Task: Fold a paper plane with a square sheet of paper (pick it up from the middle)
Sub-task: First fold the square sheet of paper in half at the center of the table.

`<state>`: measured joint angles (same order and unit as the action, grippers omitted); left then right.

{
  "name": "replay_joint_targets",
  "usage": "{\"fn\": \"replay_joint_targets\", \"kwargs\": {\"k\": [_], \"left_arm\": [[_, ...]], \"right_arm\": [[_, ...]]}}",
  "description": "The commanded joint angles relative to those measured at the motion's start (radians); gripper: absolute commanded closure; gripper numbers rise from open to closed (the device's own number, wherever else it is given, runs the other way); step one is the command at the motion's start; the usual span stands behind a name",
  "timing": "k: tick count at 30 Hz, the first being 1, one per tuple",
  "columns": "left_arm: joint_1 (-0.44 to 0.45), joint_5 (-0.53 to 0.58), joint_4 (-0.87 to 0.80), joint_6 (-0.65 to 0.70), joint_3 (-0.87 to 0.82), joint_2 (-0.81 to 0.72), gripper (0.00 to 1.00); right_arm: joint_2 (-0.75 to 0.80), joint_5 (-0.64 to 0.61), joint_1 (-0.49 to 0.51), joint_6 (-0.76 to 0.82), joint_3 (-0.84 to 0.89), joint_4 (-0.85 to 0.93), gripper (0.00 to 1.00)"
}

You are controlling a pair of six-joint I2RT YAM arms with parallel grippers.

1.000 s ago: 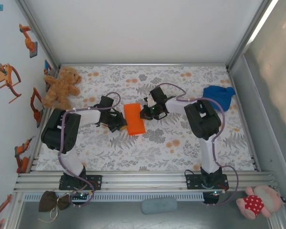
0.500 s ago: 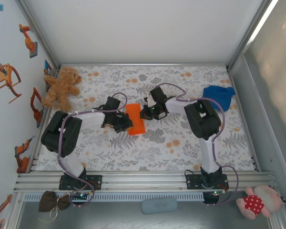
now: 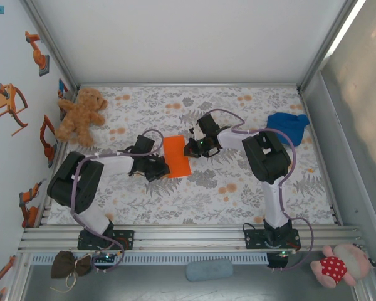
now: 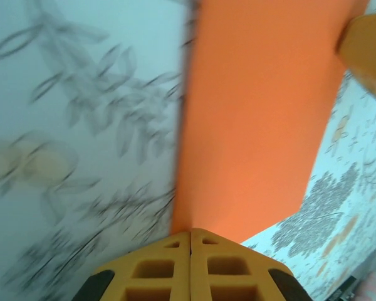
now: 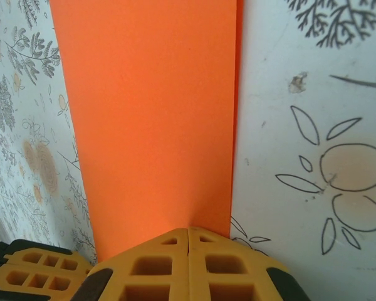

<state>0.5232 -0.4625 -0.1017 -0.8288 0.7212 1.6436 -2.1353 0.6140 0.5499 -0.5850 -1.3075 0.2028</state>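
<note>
From above, the orange paper lies folded in the middle of the table, between the left gripper and the right gripper.
Left wrist: the fingers are squeezed together at the paper's edge.
Right wrist: these fingers are closed too, at the opposite edge.
The paper looks light and floppy, so pinch it by an edge.

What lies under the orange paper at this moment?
The floral table cover spreads out around the orange paper, which lies flat on it. A sliver of the paper's own lower layer shows along one edge. Anything else beneath is covered.

Left hand and right hand flank the paper; near table free.
</note>
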Motion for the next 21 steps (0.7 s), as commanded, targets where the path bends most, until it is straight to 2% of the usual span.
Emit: {"fn": "replay_joint_targets", "kwargs": {"k": [1,8,15,21], "left_arm": [[0.003,0.072,-0.148,0.027,-0.049,-0.078,0.92],[0.004,0.054,-0.082,0.043,-0.007,-0.193,0.92],[0.036,-0.039,0.018,0.015,0.110,-0.013,0.92],[0.054,-0.023,0.018,0.013,0.100,0.066,0.92]], "right_arm": [[-0.144,-0.325,-0.047,0.026,0.096,0.302,1.00],[-0.144,-0.323,-0.046,0.026,0.094,0.301,1.00],[-0.147,-0.324,-0.047,0.025,0.094,0.302,1.00],[-0.147,-0.327,-0.048,0.025,0.094,0.302,1.00]]}}
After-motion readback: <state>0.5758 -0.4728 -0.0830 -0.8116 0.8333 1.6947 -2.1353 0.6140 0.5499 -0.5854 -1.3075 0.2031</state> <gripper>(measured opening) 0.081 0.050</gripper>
